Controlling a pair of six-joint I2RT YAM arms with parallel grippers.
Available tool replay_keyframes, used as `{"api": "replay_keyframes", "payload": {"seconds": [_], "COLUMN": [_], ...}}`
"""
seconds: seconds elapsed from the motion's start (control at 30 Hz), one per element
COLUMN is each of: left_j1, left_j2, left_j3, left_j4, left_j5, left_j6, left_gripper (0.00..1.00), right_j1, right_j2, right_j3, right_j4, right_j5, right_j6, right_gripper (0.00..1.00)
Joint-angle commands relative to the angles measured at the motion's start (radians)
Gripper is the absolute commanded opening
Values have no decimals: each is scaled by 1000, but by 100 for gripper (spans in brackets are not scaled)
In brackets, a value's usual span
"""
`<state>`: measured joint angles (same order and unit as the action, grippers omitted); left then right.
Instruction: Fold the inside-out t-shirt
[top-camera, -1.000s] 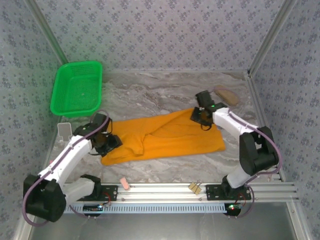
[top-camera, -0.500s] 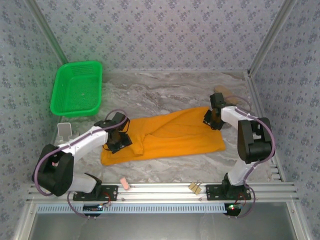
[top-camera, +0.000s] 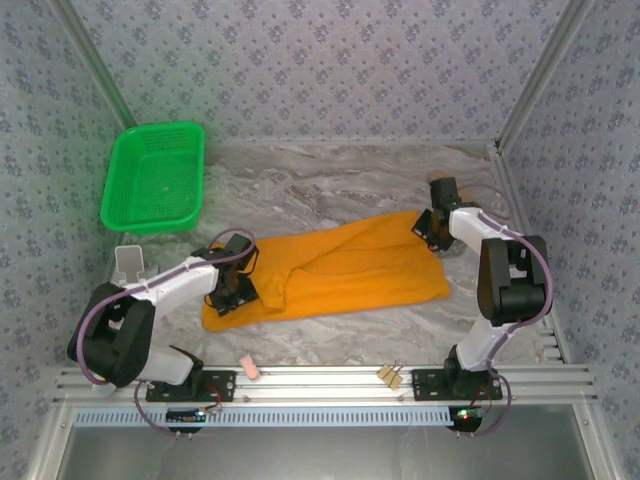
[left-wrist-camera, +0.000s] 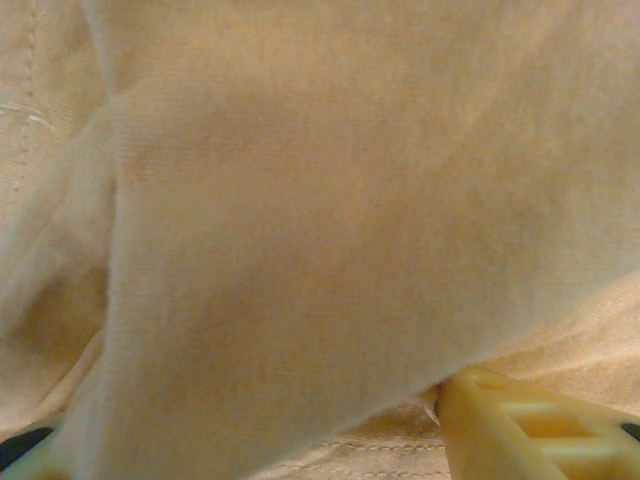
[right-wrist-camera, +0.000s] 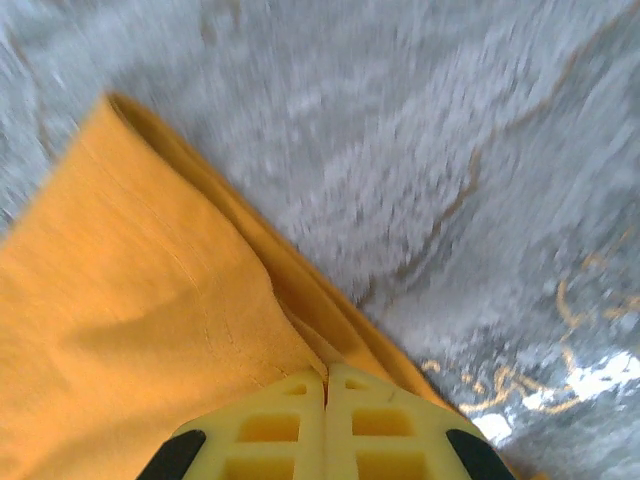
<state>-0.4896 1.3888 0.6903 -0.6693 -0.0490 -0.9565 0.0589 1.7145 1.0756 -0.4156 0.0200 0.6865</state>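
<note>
The orange-yellow t-shirt (top-camera: 340, 268) lies in a flat folded band on the marble table; no print or tag shows. My left gripper (top-camera: 234, 288) sits low on the shirt's left end. In the left wrist view its fingers (left-wrist-camera: 530, 430) stand wide apart, open, with a fold of the t-shirt (left-wrist-camera: 320, 200) draped between them. My right gripper (top-camera: 432, 228) is at the shirt's far right corner. Its yellow fingers (right-wrist-camera: 270, 425) are pressed together there, shut on the doubled edge of the t-shirt (right-wrist-camera: 150, 330), which runs up into the seam between them.
A green plastic basket (top-camera: 152, 178) stands at the back left. A small white stand (top-camera: 127, 262) is near the left arm. A pink eraser (top-camera: 249, 370) and a binder clip (top-camera: 390, 376) lie on the front rail. Bare marble (right-wrist-camera: 450, 150) lies beyond the shirt.
My right gripper moved right to the shirt's far right corner and closed on its edge. The left gripper came down onto the shirt's left end, still open.
</note>
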Motion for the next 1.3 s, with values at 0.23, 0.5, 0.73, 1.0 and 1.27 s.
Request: {"api": "replay_keyframes", "payload": {"seconds": [0.23,0.5,0.73,1.0,1.27], "left_j1": [26,41,70,93,117], "left_j2": [10,-63,-56,-17,-54], "left_j3": [-56,-25,-21,-59,-23], "left_j4": [3,-41,-100,-109,-126], "left_j5": [11,105,85,101,156], "left_j6": [-15,-4,1,34,107], "left_gripper": [56,57,53,52,57], "right_j1": [-110,-128,-90,46,-105], "right_j2": [43,-7,-115,-345,-345], "right_j3": [130,46,168,-201,-308], "right_j4": [-70,-76,-172,-158,-177], "right_j5": [-7,-119,-145,10,19], "right_j6": [-51,-25,18,175,17], "right_gripper": [0,0,0,1,30]}}
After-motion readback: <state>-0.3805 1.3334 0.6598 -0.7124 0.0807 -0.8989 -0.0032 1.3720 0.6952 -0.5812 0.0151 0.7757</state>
